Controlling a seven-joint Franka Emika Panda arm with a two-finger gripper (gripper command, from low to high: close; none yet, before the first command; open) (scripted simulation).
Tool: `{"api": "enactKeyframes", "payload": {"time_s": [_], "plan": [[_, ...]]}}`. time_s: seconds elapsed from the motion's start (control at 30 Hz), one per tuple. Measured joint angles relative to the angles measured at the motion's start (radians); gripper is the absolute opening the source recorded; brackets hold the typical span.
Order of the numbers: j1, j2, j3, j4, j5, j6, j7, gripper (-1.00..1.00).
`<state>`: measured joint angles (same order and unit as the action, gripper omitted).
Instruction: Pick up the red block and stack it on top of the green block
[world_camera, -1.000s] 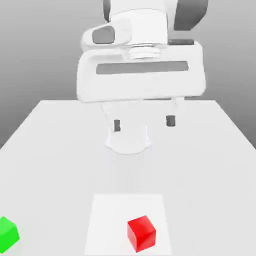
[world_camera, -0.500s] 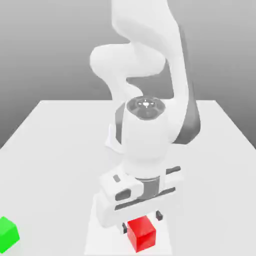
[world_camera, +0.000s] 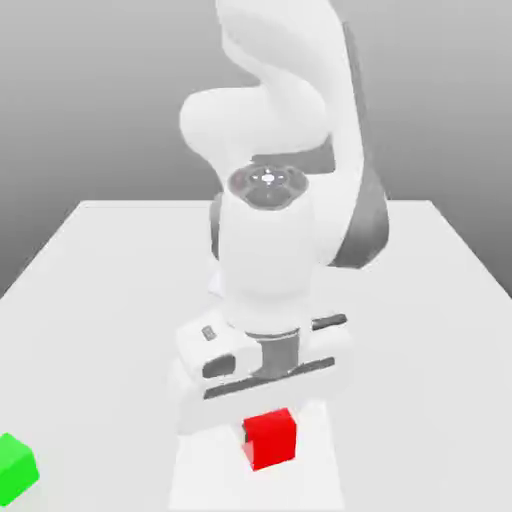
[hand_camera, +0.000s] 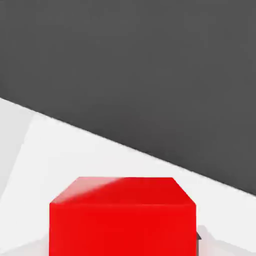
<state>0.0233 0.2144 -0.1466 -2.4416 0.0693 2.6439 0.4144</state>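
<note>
Red block (world_camera: 270, 440): in the grasp of the pincer (world_camera: 269, 434), directly beneath the white hand housing (world_camera: 262, 388). Pincer clenched on it, one finger to each side. A small dark bit of fingertip (world_camera: 245, 433) shows at the block's edge on the exterior view's left.

Block's position: over the white square (world_camera: 310, 480), towards the part nearest the arm (world_camera: 265, 245). Cannot tell whether its underside touches the square or hangs just above it. In the exterior view the block sits slightly turned, a broad bright face towards the camera and a narrower, paler face on the exterior view's left.

Hand view: block large and close, one broad face and one slanting face both visible. A pale sheen runs over a corner of the slanting face; the rest is even, strong red. A sliver of dark fingertip lies right beside the block. Beyond, white surface, then a dark grey expanse along a straight diagonal border.

Green block (world_camera: 15, 468): on the table (world_camera: 420, 350), well apart from the red one, at the far edge of the exterior view's left and partly cut off by it. Nothing stacked on it.

Arm: reaches forward over the table, hand lowered, housing somewhat slanted across the exterior view.
</note>
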Motion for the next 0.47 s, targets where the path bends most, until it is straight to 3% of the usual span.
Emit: {"api": "enactKeyframes", "payload": {"time_s": [0.23, 0.33, 0.37, 0.47], "plan": [[-0.186, 0.055, -0.152, 0.133, 0.079, -0.087, -0.005, -1.0], [-0.277, 0.18, -0.153, 0.198, 0.16, -0.034, -0.041, -1.0], [-0.291, 0.206, -0.146, 0.205, 0.175, -0.017, -0.05, 1.0], [-0.291, 0.206, -0.146, 0.205, 0.175, -0.017, -0.05, 1.0]]}}
